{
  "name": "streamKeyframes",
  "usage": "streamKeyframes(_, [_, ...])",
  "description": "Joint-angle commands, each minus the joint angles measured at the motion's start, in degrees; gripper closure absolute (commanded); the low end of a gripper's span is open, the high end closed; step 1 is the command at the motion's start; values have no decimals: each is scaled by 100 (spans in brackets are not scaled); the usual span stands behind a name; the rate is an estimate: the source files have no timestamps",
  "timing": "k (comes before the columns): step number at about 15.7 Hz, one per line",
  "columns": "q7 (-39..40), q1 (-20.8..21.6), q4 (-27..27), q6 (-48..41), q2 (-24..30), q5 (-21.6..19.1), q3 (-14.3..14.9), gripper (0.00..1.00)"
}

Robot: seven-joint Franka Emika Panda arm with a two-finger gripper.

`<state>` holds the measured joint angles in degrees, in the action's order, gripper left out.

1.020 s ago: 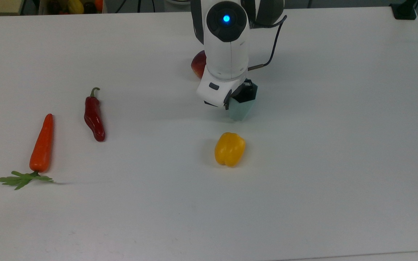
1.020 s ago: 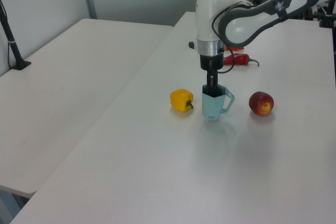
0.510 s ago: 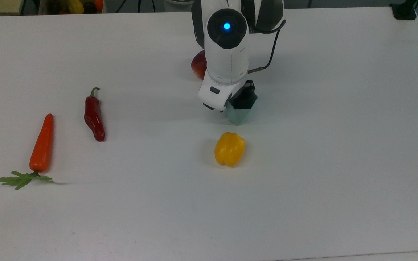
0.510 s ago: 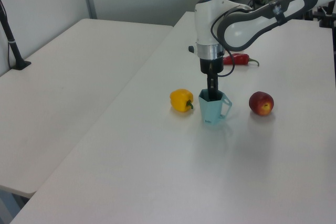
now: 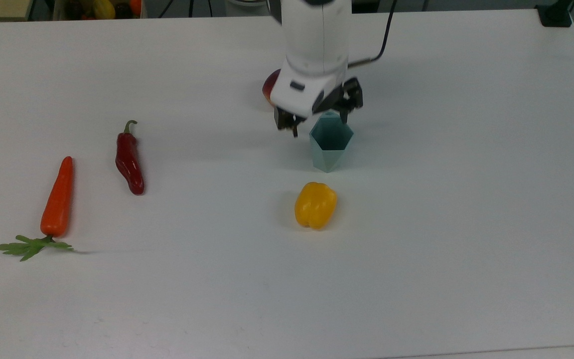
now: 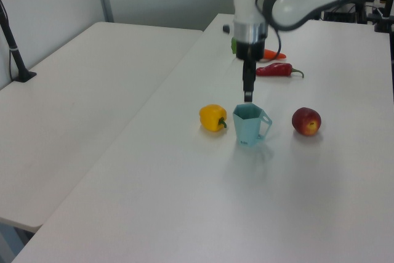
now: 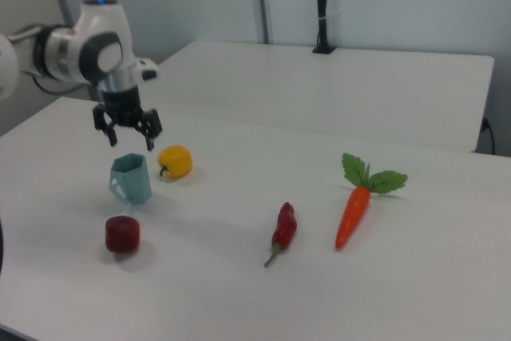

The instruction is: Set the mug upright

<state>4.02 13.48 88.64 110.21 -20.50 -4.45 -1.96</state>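
The mug (image 6: 249, 125) stands upright on the table (image 6: 184, 201), open end up. The jaws are wide, holding nothing, just above it. The job looks done.

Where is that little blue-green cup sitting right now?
The mug stands upright on the white table, between the yellow pepper on the left view's left and the apple on the left view's right.

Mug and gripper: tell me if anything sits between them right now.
Nothing visible does. The gripper hangs open just above the mug, which stands upright on the table with its rim unobstructed. The yellow pepper and the apple sit beside the mug, apart from it.
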Motion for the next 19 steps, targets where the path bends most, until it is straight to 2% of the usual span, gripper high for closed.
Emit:
streamKeyframes(1, [-855, -29, 172, -692, 1116, -74, 29, 0])
streamKeyframes(4, [-1561, -230, 180, -1437, 1872, -56, 73, 0])
streamKeyframes(6, [-1518, -398, 198, -1983, 2216, -83, 73, 0])
streamKeyframes(9, [-1378, -608, 303, -2196, 2594, -91, 152, 0])
streamKeyframes(11, [-844, -881, 356, -2135, 2622, -135, 126, 0])
streamKeyframes(14, [-306, -1031, 365, -1794, 2543, -153, 143, 0])
streamKeyframes(16, [-16, -1049, 383, -1451, 2429, -144, 222, 0])
streamKeyframes(19, [170, -996, 383, -1379, 2340, -144, 258, 0])
